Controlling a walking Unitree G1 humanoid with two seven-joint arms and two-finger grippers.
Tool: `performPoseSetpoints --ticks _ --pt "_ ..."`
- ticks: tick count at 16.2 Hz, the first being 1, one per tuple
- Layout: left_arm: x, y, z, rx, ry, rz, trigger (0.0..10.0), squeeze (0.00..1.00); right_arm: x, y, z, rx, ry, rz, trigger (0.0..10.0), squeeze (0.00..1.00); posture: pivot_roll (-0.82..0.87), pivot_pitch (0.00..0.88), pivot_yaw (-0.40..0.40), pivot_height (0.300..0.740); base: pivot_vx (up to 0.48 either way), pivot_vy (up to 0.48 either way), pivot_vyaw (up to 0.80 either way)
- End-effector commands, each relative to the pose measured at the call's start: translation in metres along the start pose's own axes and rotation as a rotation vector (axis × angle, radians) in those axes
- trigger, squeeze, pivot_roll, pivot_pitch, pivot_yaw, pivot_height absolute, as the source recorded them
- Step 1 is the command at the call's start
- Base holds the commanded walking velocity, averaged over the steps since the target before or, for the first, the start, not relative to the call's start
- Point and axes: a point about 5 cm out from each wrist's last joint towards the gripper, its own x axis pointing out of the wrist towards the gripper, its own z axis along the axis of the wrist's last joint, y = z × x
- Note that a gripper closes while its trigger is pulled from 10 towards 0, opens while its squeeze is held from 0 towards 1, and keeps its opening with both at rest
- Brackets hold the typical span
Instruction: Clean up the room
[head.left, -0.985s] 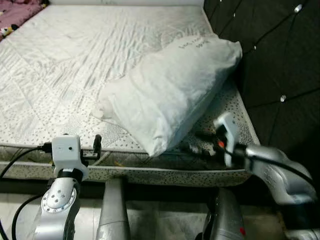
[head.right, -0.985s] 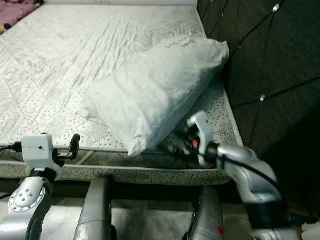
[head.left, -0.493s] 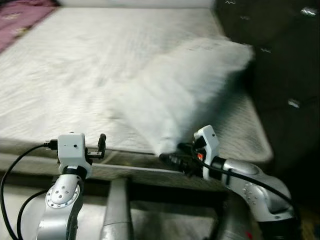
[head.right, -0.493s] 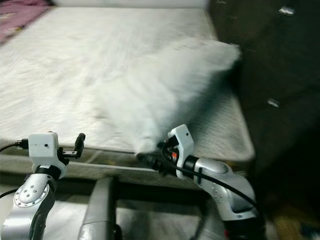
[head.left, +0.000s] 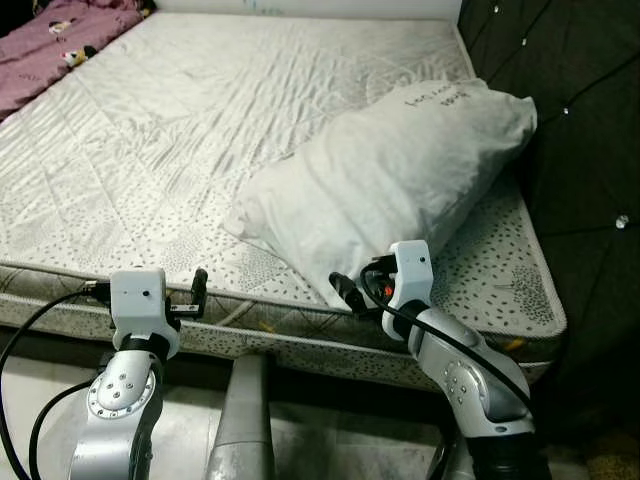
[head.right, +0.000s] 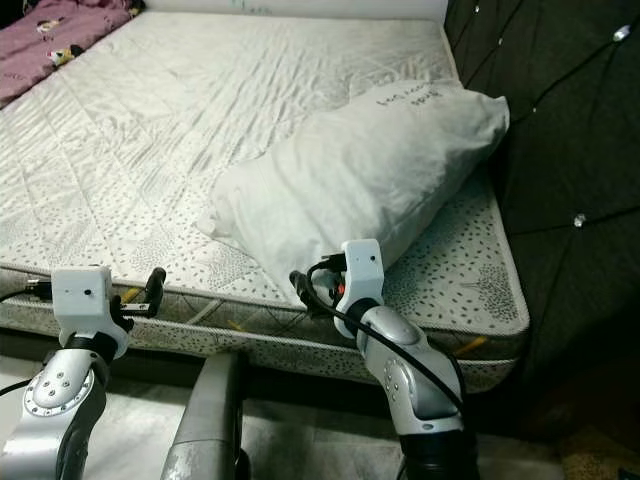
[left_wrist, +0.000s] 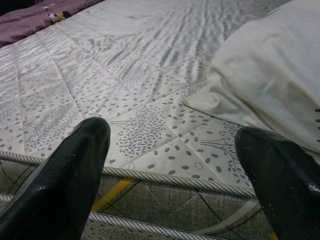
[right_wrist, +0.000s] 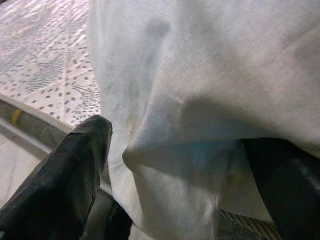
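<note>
Dark handwritten marking was seen on the upper face of the white pillow (head.left: 400, 175), near its end by the black headboard (head.left: 580, 110). It ran in two short lines and appeared upside down in both eye views. The letters were too small and blurred to read. No other text, label, brand, number or sign was legible.
</note>
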Motion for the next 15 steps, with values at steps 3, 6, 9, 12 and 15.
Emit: performPoseSetpoints --ticks 3,6,9,12,15 --pt "0.003 -0.001 0.005 0.007 -0.011 -0.011 10.0 0.0 0.004 -0.014 0.02 0.026 -0.1 -0.155 0.0 0.0 0.11 0.02 0.052 0.497 0.0 0.0 0.0" --pt "0.002 -0.003 0.005 0.004 -0.011 -0.011 10.0 0.0 0.012 -0.022 0.022 0.045 -0.087 -0.253 0.0 0.0 0.11 0.022 0.048 0.497 0.0 0.0 0.0" --pt "0.003 -0.003 0.006 0.002 -0.014 -0.006 10.0 0.0 0.024 -0.023 0.023 0.082 -0.069 -0.335 0.0 0.0 0.12 0.023 0.047 0.497 0.0 0.0 0.0" --pt "0.005 -0.005 0.007 -0.002 -0.019 -0.007 10.0 0.0 0.043 -0.016 0.031 0.125 -0.092 -0.354 0.0 0.0 0.12 0.022 0.045 0.497 0.0 0.0 0.0" --pt "0.006 -0.005 0.009 -0.007 -0.031 0.003 10.0 0.0 0.059 -0.005 0.041 0.145 -0.123 -0.314 0.0 0.0 0.14 0.017 0.031 0.497 0.0 0.0 0.0"
